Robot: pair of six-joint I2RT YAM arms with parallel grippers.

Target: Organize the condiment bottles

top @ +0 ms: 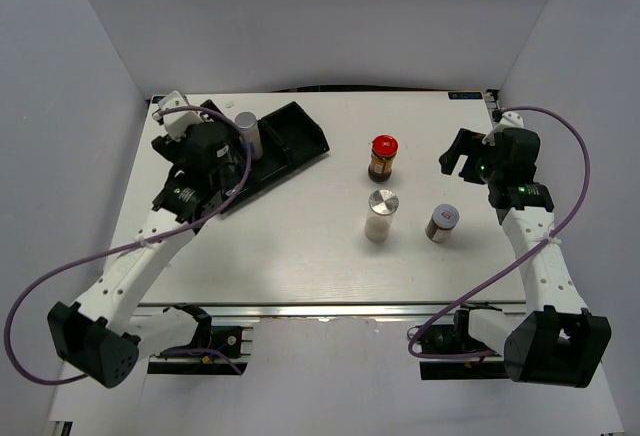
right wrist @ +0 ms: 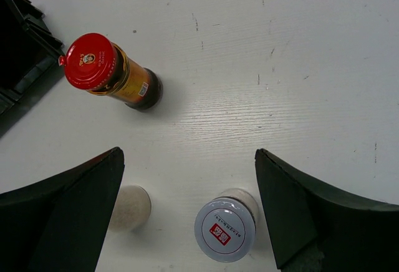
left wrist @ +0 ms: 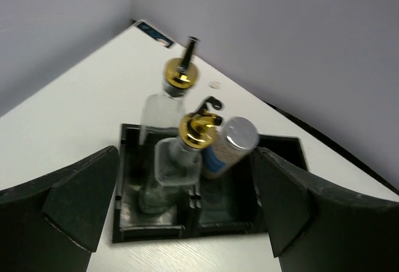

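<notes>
In the left wrist view, two clear glass bottles with gold spouts stand in the black tray [left wrist: 149, 238], one nearer [left wrist: 179, 163] and one behind it [left wrist: 161, 106]. A white silver-capped shaker [left wrist: 228, 145] stands beside them in the tray. My left gripper [left wrist: 186, 156] hangs open above them and holds nothing. On the table stand a red-lidded dark jar [top: 384, 156], a second white shaker [top: 381, 214] and a silver-lidded brown jar [top: 442, 222]. My right gripper [right wrist: 187, 153] is open above the table, with the brown jar [right wrist: 224, 229] just below its gap.
The black tray [top: 300, 134] lies at an angle at the back left of the white table [top: 300, 246]. Grey walls close in the table on three sides. Purple cables loop out from both arms.
</notes>
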